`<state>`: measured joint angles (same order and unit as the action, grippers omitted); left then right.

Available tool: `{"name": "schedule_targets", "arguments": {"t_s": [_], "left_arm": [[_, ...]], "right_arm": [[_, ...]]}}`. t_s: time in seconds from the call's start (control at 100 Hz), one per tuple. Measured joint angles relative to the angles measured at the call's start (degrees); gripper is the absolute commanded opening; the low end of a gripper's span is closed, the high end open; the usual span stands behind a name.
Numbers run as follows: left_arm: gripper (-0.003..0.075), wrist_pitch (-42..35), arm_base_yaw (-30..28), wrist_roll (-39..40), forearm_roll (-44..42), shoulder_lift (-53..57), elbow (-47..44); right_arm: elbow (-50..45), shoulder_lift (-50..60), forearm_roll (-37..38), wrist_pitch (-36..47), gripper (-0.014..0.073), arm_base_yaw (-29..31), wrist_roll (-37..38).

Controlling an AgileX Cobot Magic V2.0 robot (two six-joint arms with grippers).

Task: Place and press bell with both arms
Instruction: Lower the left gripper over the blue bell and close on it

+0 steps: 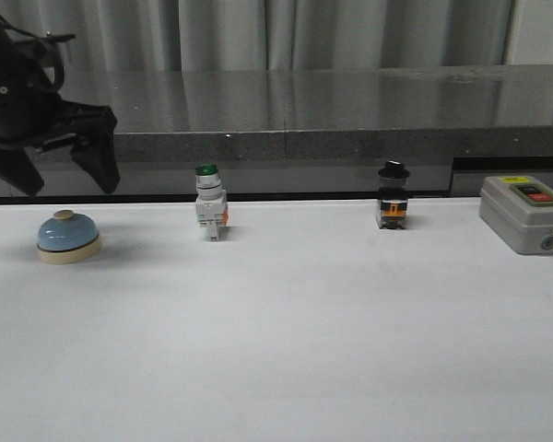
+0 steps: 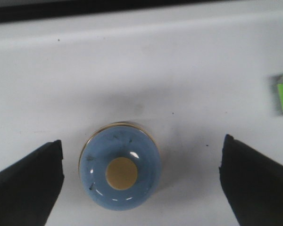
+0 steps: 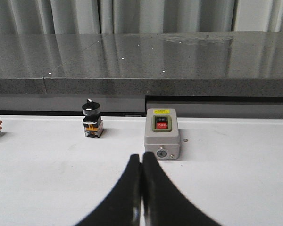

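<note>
Front view: nothing much is done yet, by the look of it. The bell (image 1: 68, 237) is sat on the white desk (image 1: 286, 341) near its left edge, towards the back, untouched and unpressed. The left gripper (image 1: 66, 172) is hung above it and a bit further back, jaws spread wide, nothing held. So the pick-up is judged to be just about to start, with the placing and the pressing both left to do. Along the back of the desk, a green-capped switch (image 1: 209, 203), a black-knobbed switch (image 1: 394, 196) and a grey button box (image 1: 525, 214) at the right edge are seen, all well apart from the bell. The right arm isn't caught in this view.

Left wrist view: the bell (image 2: 120, 173) is seen from straight above, between the two dark fingers (image 2: 29, 181), closer to one than the other, with clear desk on both sides. No contact yet.

Right wrist view: the right gripper (image 3: 142, 162) is shown with jaws pressed together, empty, pointed towards the grey box. The bell isn't seen here, so it's judged well away from this side.
</note>
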<state>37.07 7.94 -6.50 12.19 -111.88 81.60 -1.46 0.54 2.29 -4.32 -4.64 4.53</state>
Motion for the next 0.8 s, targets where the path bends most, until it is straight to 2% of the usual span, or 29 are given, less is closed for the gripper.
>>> {"name": "schedule_targets", "arguments": {"t_s": [0.53, 0.65, 0.8], "left_arm": [[0.0629, -1.0, 0.0, 0.0, -0.6, -6.7, 0.1], [0.0553, -1.0, 0.0, 0.0, -0.6, -6.7, 0.2], [0.0398, -0.7, 0.0, 0.0, -0.7, -7.0, 0.2]], "right_arm": [[0.0, 0.0, 0.0, 0.0, -0.0060, 0.0, 0.0], [0.0, 0.0, 0.0, 0.0, -0.0060, 0.0, 0.0], [0.0, 0.0, 0.0, 0.0, -0.0060, 0.0, 0.0]]}}
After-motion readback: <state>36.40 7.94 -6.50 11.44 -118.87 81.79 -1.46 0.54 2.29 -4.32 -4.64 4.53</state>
